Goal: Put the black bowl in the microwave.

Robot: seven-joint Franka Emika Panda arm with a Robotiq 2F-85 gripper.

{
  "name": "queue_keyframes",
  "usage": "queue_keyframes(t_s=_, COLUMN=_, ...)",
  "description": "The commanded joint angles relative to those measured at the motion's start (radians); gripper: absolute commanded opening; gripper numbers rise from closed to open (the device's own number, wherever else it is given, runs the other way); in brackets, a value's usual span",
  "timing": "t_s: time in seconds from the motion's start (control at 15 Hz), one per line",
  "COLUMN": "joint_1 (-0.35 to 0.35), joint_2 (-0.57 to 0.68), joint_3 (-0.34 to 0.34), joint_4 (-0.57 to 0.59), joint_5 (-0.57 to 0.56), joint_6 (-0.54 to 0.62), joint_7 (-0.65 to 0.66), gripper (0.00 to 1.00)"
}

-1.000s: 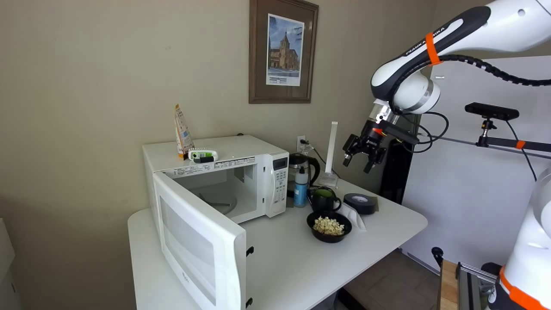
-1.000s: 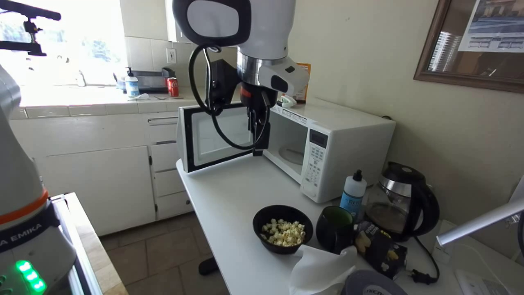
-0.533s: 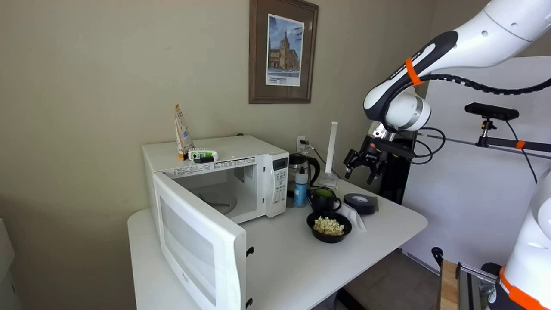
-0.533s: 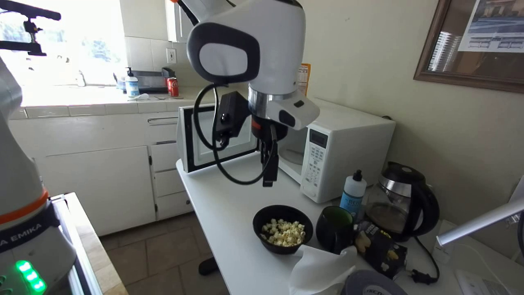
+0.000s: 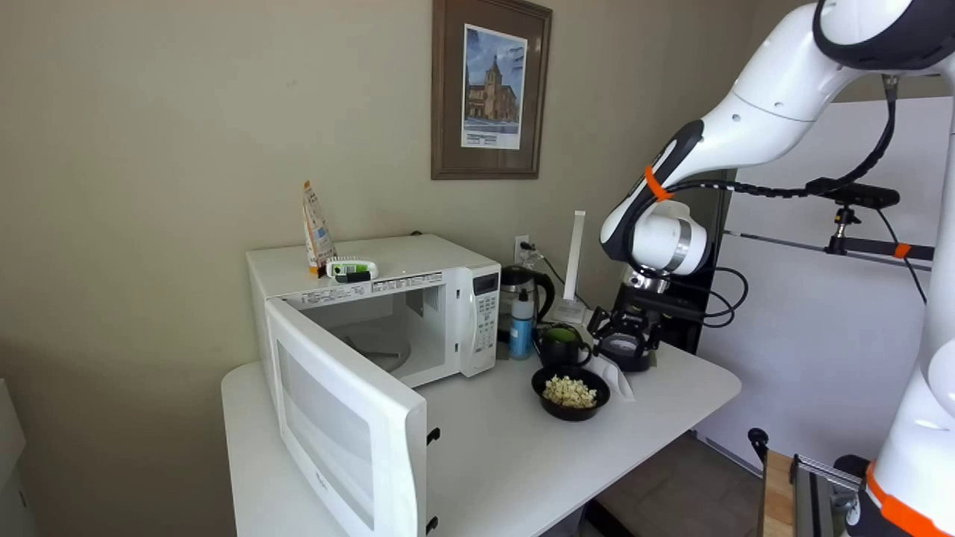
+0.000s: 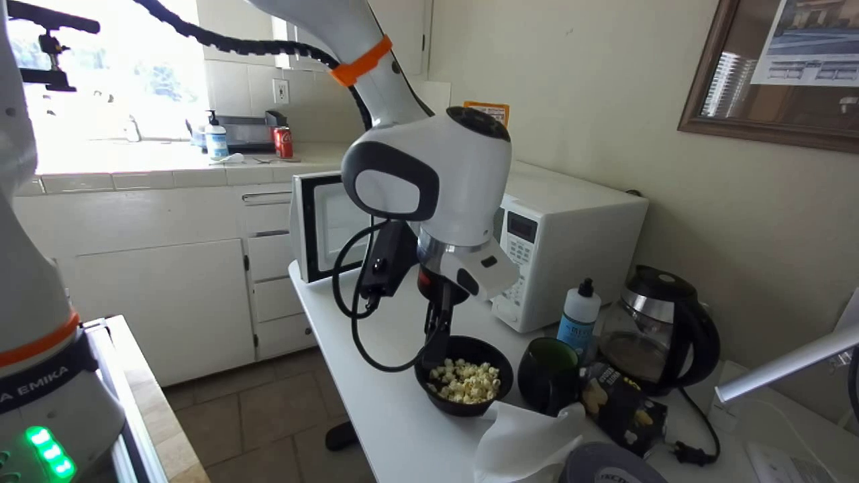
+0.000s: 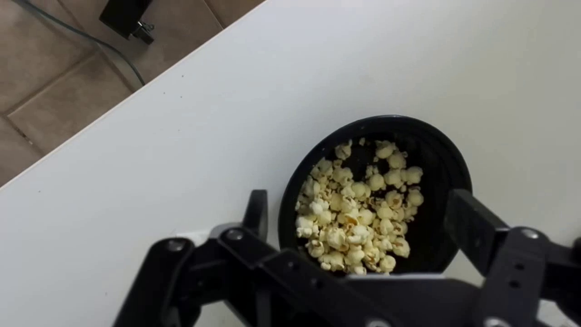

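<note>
In an exterior view, the microwave (image 5: 410, 257) is seen at the left, its door (image 5: 347, 418) swung wide; on its roof a bag (image 5: 317, 233) is propped, with a small white-and-green item (image 5: 352, 266) laid beside it. Farther right, a blue-labelled bottle (image 5: 521, 332) is placed before a kettle (image 5: 513, 283). A dark mug (image 5: 561, 354) is set just behind the black bowl (image 5: 568, 414), which is partly filled with popcorn (image 5: 569, 391) and rested on the worktop (image 5: 485, 462). At the right, the hand (image 7: 357, 200) is carried by the arm (image 5: 746, 134), its fingers (image 7: 474, 229) spread wide and nothing gripped. In the wrist view, the bowl's right rim is overlapped by one finger; whether contact is made cannot be told.
</note>
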Motion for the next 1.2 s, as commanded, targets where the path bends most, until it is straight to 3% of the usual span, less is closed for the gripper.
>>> queue_keyframes(t_s=0.0, joint_1=-0.062, joint_2=0.166, joint_3=0.075, joint_4=0.095, joint_5=0.078, joint_6=0.037, joint_7=-0.032, gripper=1.00)
queue_keyframes(t_s=0.6, joint_1=-0.196, joint_2=0.382, joint_3=0.197, joint_4=0.275, joint_5=0.098, joint_6=0.081, joint_7=-0.022, gripper=1.00)
queue_keyframes(t_s=1.13, joint_1=-0.235, joint_2=0.453, joint_3=0.234, joint_4=0.341, joint_5=0.087, joint_6=0.080, joint_7=-0.017, gripper=1.00)
